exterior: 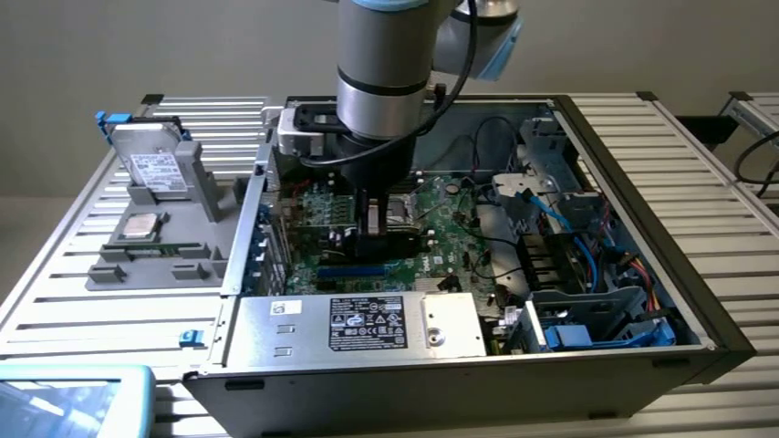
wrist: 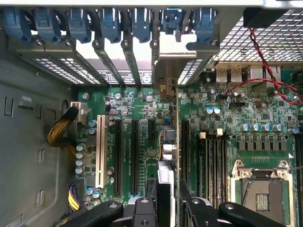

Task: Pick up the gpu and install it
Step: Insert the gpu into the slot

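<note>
Jaws partway closed and clamped on the gpu, which hangs on edge straight beneath them. Its long axis runs parallel to the black slots on the motherboard, and its silver bracket sits close to the computer case's rear wall.

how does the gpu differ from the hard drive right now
Place: the gpu is inside the case over the motherboard, clamped in the gripper; the hard drive stands outside the case in a grey holder, with nothing gripping it.
Look: the gpu shows a thin green board edge and a silver bracket; the hard drive is silver with a white label.
Shared: both stand on edge rather than lying flat.
</note>
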`<action>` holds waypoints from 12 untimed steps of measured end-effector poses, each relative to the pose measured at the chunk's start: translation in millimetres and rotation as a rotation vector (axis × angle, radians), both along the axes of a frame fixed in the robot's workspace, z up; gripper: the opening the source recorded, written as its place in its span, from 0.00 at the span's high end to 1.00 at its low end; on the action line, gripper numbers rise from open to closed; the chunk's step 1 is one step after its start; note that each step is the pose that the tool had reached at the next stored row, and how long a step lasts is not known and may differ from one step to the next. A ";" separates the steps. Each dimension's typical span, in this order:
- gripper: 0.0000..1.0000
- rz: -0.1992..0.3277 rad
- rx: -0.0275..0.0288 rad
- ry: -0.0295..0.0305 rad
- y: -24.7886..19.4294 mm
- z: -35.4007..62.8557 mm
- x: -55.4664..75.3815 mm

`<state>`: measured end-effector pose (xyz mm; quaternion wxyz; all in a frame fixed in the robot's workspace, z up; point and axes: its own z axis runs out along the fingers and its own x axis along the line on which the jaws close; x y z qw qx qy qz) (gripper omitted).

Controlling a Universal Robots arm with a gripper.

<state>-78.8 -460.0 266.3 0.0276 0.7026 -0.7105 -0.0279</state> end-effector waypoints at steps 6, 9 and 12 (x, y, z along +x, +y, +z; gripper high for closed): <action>0.72 0.000 0.0003 0.0000 -0.3 -5.8 -4.0; 0.72 0.000 0.0004 0.0001 -0.3 -7.2 -4.9; 0.72 0.000 0.0014 -0.0001 -0.3 -7.8 -5.9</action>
